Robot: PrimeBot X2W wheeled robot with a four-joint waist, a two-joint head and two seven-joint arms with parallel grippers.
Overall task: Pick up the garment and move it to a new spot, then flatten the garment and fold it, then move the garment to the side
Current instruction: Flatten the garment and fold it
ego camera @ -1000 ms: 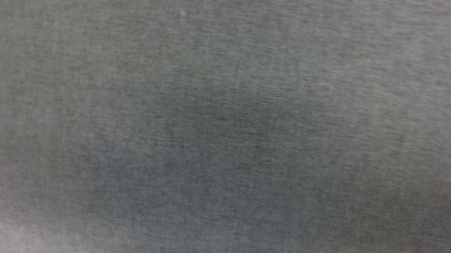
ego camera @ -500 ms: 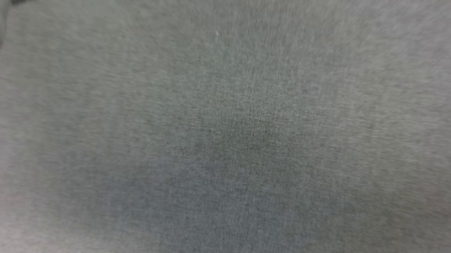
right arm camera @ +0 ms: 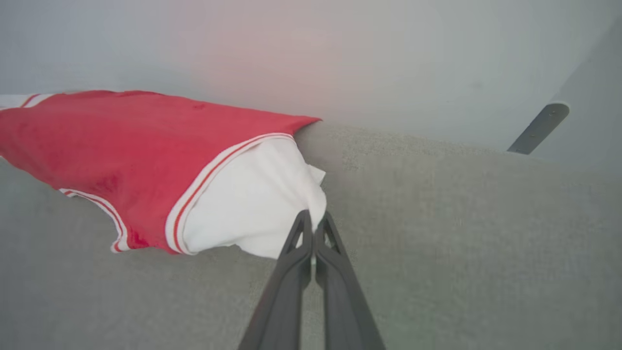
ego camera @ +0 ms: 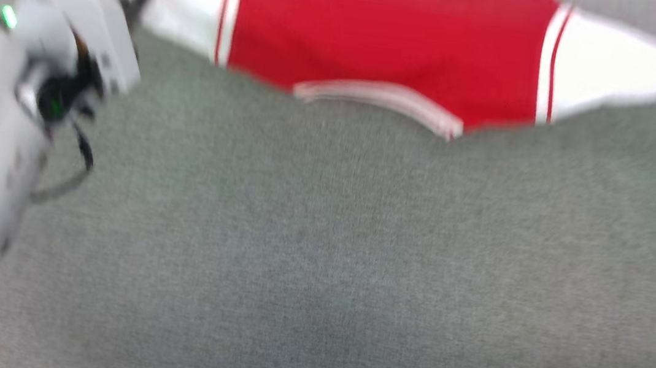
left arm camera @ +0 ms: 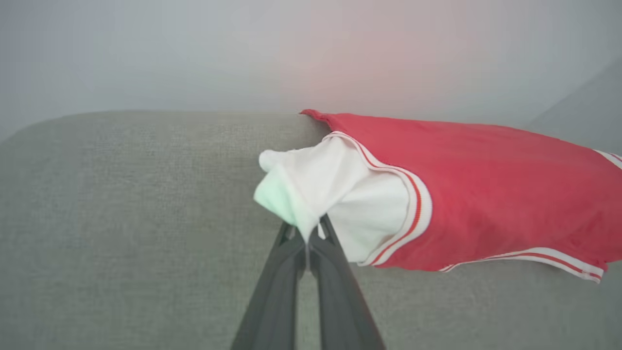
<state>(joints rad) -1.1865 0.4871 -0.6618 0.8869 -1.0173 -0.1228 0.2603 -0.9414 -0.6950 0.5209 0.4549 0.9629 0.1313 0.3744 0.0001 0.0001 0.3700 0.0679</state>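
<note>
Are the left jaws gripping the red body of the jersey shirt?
No, the left jaws pinch the white sleeve of the bright red jersey shirt.

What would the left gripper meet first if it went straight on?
The left gripper is shut on the garment at its white sleeve, so that cloth comes first; beyond, probably the grey cushion.

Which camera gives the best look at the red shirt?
The head view: the shirt spreads across it with both white sleeves, though blurred and cut off at the top. The left wrist view sharply shows one sleeve pinched in the left fingers, plus some red body; the right wrist view, the other sleeve in the right fingers.
</note>
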